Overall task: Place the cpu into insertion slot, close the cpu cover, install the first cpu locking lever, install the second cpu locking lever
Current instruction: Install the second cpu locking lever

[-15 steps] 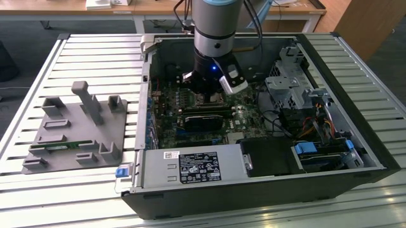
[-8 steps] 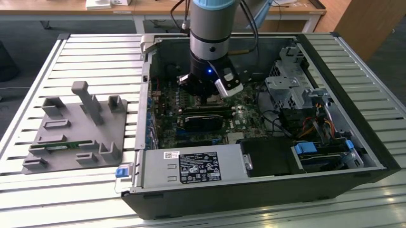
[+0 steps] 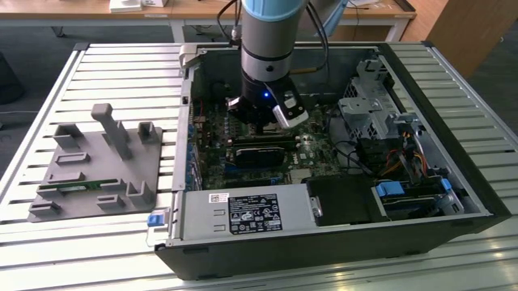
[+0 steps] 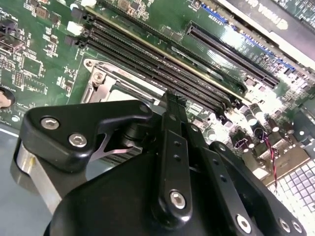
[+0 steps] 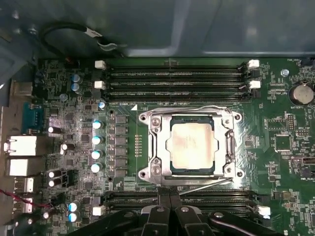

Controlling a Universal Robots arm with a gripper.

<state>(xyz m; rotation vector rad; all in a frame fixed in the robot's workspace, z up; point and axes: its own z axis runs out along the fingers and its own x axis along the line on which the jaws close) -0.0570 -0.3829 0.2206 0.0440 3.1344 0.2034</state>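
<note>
The arm reaches down into the open computer case (image 3: 340, 242), which lies on its side on a slatted metal table (image 3: 105, 66). In the exterior view the gripper (image 3: 261, 124) hangs low over the green motherboard (image 3: 319, 154), just above the black graphics card (image 3: 259, 154).

In the first wrist view the cpu (image 5: 192, 144) sits seated in the insertion slot (image 5: 170, 169), its dull silver top facing up. The cpu cover (image 5: 156, 147) lies flat over it, the chip showing through the square window. One thin wire locking lever (image 5: 184, 109) runs along the cover edge nearest the memory slots (image 5: 174, 81); a second lever (image 5: 206, 184) lies slanted along the opposite edge, close to the fingertips (image 5: 165, 209).

The fingers meet at their tips with no visible gap and nothing between them; in the second wrist view the closed fingers (image 4: 172, 147) stand directly above the socket frame (image 4: 98, 78).

A grey fixture block (image 3: 101, 163) rests on the table to the exterior view's left of the case, well apart from the arm.
</note>
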